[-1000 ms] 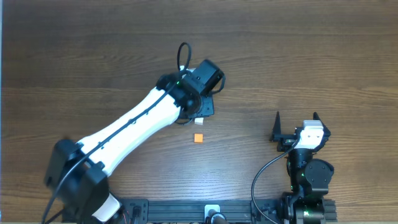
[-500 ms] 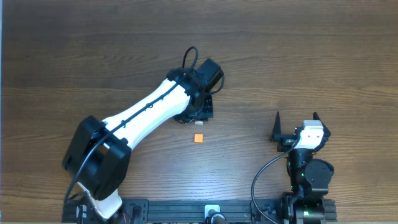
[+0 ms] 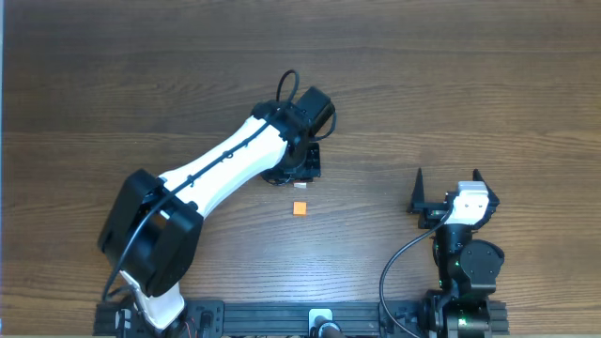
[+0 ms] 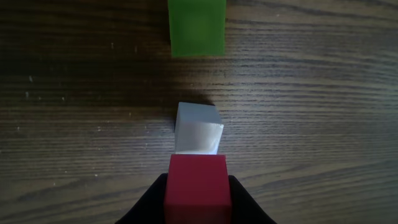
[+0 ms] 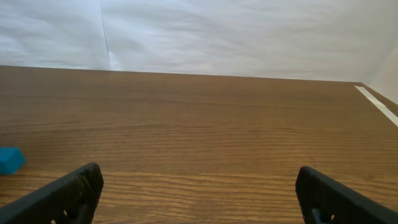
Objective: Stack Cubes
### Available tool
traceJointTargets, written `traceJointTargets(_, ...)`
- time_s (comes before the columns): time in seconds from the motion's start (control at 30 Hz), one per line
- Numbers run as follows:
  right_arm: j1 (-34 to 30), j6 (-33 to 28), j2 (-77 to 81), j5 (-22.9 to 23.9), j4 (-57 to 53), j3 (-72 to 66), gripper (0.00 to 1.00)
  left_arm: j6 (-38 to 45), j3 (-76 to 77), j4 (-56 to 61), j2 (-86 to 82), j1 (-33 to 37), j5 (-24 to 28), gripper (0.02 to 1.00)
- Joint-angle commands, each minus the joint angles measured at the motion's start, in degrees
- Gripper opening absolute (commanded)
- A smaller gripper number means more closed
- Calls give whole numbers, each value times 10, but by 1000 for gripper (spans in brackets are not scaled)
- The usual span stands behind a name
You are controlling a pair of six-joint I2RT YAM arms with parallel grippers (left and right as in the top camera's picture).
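**A:** Wooden table, biggest first. Where's the left gripper?

**B:** Pinching a red cube by two opposite flat faces, right by a white cube; a green cube lies beyond that. Right gripper, at three o'clock from it, has fingers spread, empty.

**A:** How will the cubes handle?

**B:** Light, rigid, probably slick, I'd judge; take each mid-face, squarely. An orange cube sits at six o'clock from the left gripper.

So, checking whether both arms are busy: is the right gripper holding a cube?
No, the right gripper stands open, with only bare table between its fingers.
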Motion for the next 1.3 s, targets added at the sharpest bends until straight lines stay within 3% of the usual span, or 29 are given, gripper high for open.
traceJointTargets(0.03,-3,2,-5,4,-2,-3,993,23,13,1,15,10,8,38)
traceJointTargets(1.3,-3,2,-5,4,-2,-3,993,40,29,-3,39,6,17,40)
